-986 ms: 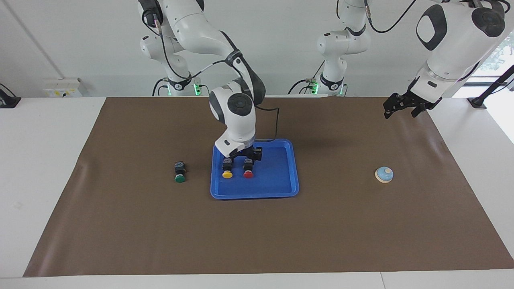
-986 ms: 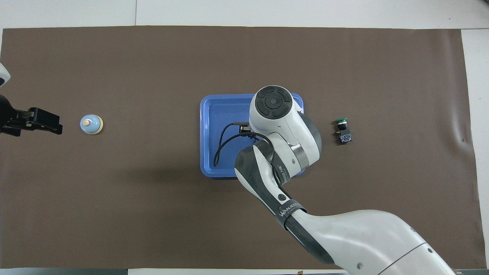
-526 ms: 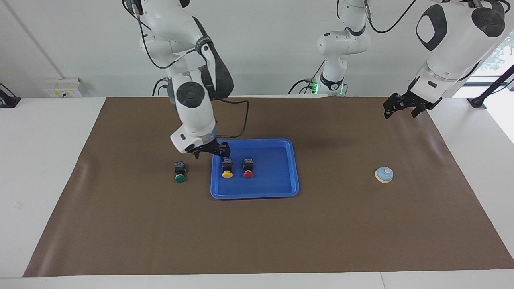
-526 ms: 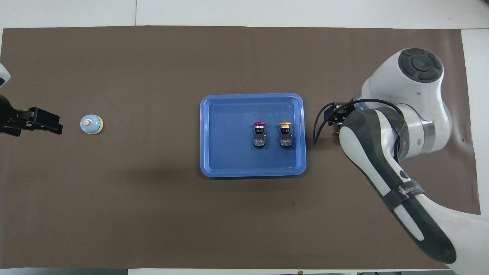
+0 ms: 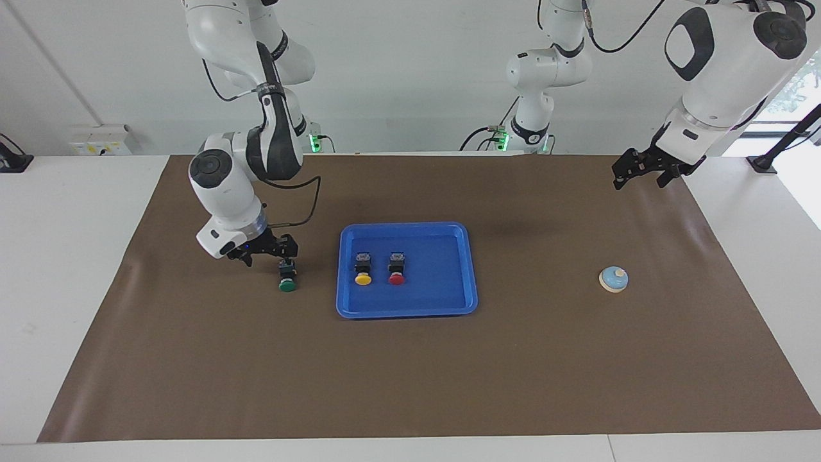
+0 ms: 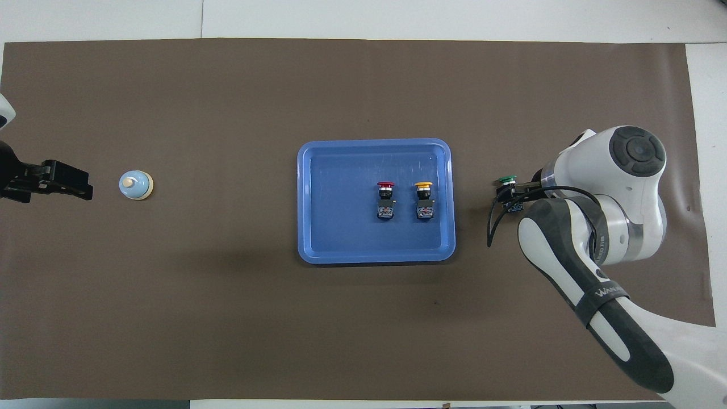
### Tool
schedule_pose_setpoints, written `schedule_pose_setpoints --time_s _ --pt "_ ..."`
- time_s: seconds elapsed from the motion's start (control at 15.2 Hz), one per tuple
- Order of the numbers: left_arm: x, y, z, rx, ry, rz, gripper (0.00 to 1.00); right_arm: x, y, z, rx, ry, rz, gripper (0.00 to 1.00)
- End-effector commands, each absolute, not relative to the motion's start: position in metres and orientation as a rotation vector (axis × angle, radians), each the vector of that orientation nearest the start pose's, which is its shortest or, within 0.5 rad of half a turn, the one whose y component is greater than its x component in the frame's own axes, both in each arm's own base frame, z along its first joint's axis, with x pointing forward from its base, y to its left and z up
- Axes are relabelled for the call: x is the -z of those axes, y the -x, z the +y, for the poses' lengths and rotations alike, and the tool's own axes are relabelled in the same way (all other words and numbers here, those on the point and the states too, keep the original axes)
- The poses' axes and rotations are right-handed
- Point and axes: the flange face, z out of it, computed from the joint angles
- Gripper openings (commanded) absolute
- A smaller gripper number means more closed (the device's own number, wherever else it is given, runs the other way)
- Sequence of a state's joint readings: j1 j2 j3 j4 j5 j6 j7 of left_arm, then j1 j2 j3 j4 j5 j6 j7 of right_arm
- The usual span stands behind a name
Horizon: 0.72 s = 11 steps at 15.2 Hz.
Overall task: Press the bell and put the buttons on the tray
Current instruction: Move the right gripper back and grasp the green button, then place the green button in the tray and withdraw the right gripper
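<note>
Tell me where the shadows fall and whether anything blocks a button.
Facing view: soft shadow on the mat beside the tray; all buttons clear. Overhead view: the right tool partly covers the green button; faint shadow near the tray.

**Q:** What covers the work surface?
**A:** A brown mat (image 5: 410, 372) lies flat on the white table (image 5: 64, 289). Bare table top shows round the edges of the mat.

**Q:** What is the condition of the mat?
**A:** One crease (image 5: 128, 269) runs near its edge at the right arm's end.

**Q:** Which fixtures are in view?
**A:** A white socket box (image 5: 99, 140) with yellow labels sits against the wall (image 5: 436, 64) at the right arm's end, near the robots. A black stand (image 5: 779, 144) rests on the table at the left arm's end, below a window (image 5: 798, 83).
</note>
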State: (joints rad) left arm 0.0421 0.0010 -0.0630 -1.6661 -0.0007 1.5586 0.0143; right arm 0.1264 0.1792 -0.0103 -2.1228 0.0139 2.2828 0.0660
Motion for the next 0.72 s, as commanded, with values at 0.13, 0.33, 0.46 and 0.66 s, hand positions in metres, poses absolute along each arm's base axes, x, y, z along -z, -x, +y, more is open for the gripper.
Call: schedule_pose_setpoints --time_s 0.13,0.33,0.46,0.66 --pt "-0.582 -0.546 -0.01 -0.147 3.13 0.044 1.0 -0.313 -0.549 0.074 -0.031 3.138 -0.135 1.0" --pt "-0.582 -0.546 -0.01 -0.144 3.13 0.044 1.0 -0.293 -0.543 0.074 0.043 3.132 -0.152 1.0" --pt "-0.582 -0.546 -0.01 -0.144 3.13 0.044 1.0 -0.292 -0.542 0.075 0.045 3.132 -0.149 1.0" --pt "-0.582 -0.546 -0.01 -0.147 3.13 0.044 1.0 -0.292 -0.542 0.075 0.045 3.132 -0.137 0.46"
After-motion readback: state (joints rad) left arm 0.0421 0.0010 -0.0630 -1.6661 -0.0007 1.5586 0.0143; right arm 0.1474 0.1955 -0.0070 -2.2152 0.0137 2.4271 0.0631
